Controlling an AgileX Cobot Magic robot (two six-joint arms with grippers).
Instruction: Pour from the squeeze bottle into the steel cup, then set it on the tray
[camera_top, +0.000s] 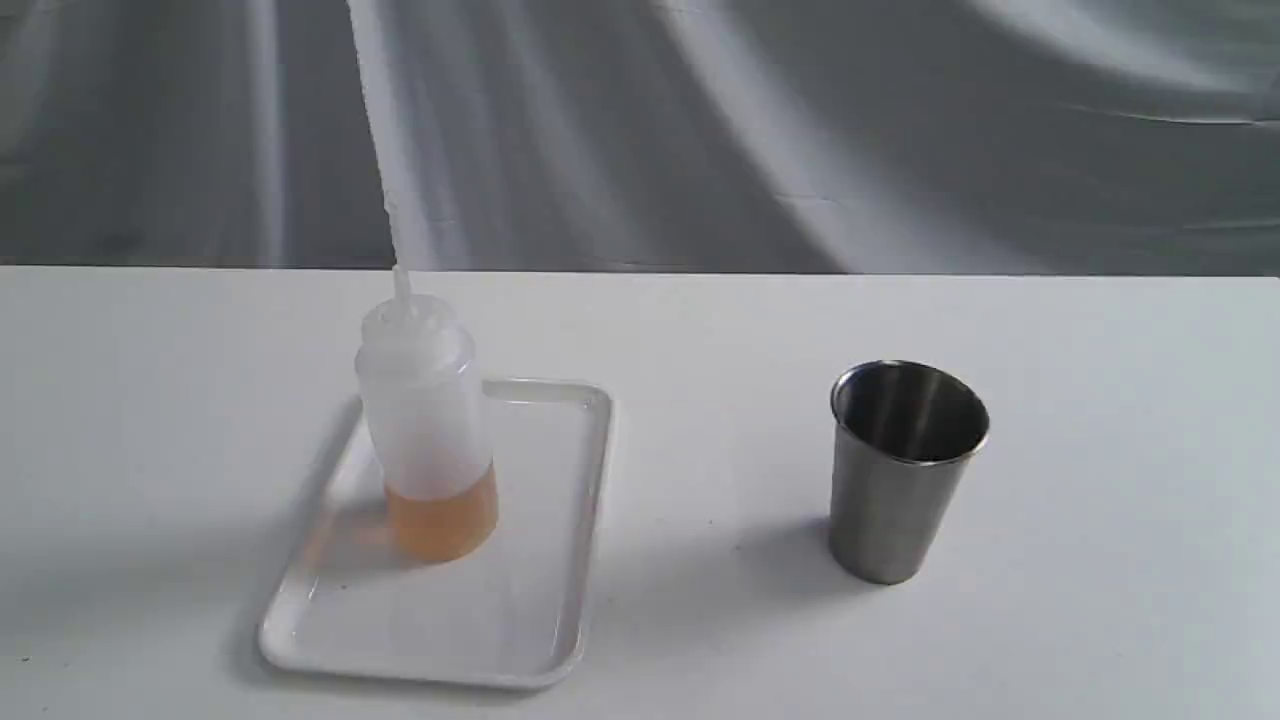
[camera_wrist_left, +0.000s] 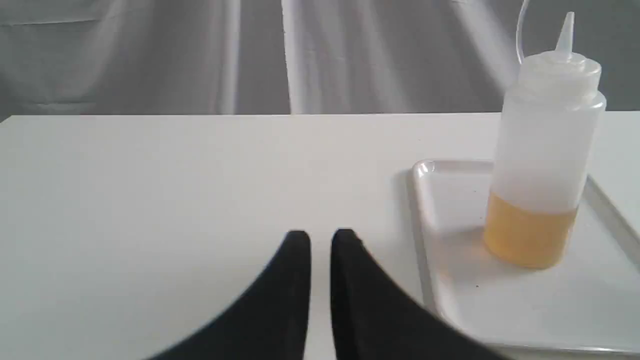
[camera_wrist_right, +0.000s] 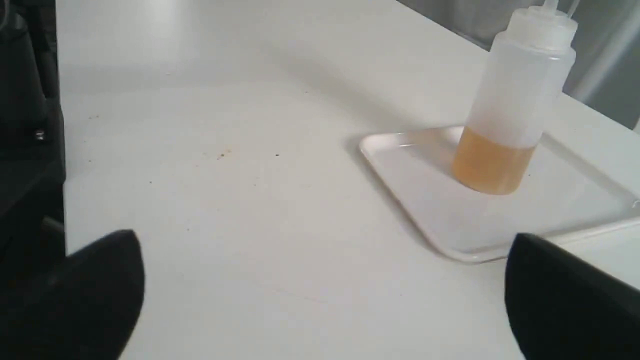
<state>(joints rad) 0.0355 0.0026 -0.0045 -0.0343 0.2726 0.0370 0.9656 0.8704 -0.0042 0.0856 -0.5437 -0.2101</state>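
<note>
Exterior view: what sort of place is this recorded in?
Probably a staged lab test bench: a plain white table, a draped grey fabric backdrop behind it, and just a squeeze bottle, tray and steel cup set out.

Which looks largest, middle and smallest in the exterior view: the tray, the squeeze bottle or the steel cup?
1. tray, clearly the largest spread.
2. squeeze bottle, taller than the cup once its nozzle is counted.
3. steel cup, about as wide as the bottle but shorter, so these two are close.
</note>
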